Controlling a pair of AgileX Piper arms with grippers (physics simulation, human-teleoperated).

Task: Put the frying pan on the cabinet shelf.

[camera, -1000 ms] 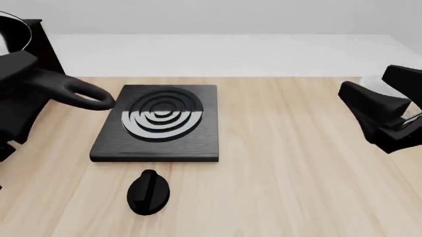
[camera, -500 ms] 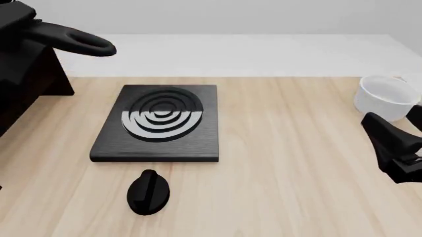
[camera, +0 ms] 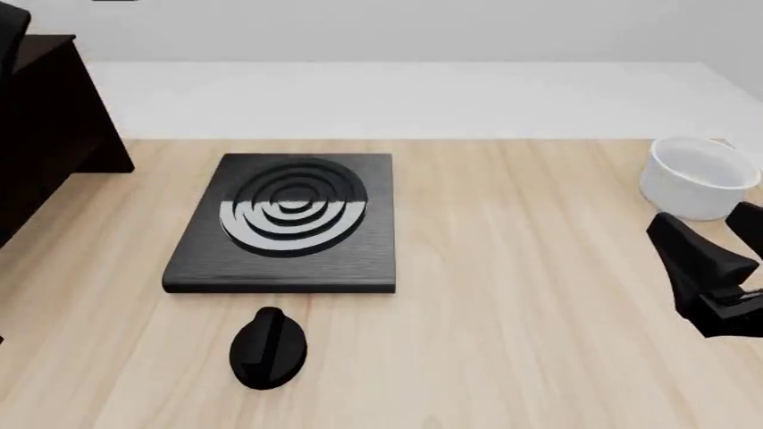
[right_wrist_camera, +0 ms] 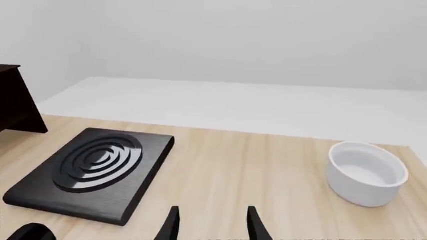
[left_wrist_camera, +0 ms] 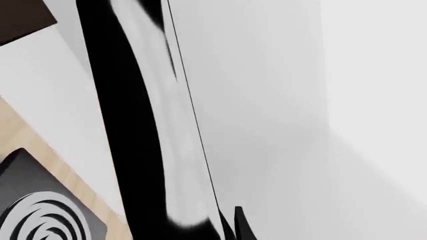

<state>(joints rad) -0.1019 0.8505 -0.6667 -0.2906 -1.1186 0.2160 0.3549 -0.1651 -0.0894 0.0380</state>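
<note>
The frying pan [left_wrist_camera: 127, 125] shows only in the left wrist view, as a long glossy black band very close to the camera. My left gripper [left_wrist_camera: 230, 229] shows only as dark fingertips at the band's end and appears shut on the pan. In the front view the pan is out of frame; a black shape [camera: 10, 36] at the top left corner is arm or pan. The dark brown cabinet [camera: 54, 116] stands at the far left; its shelf board is not clearly seen. My right gripper [right_wrist_camera: 212, 225] is open and empty, low at the right [camera: 709, 281].
A square black burner plate [camera: 286, 223] with concentric rings lies left of centre. A small black oval knob [camera: 268, 349] lies in front of it. A white bowl [camera: 700, 177] stands at the right, just beyond my right gripper.
My left arm has lifted the pan up and to the left, out of the front view. My right gripper has dropped lower at the right edge, uncovering the white bowl.
</note>
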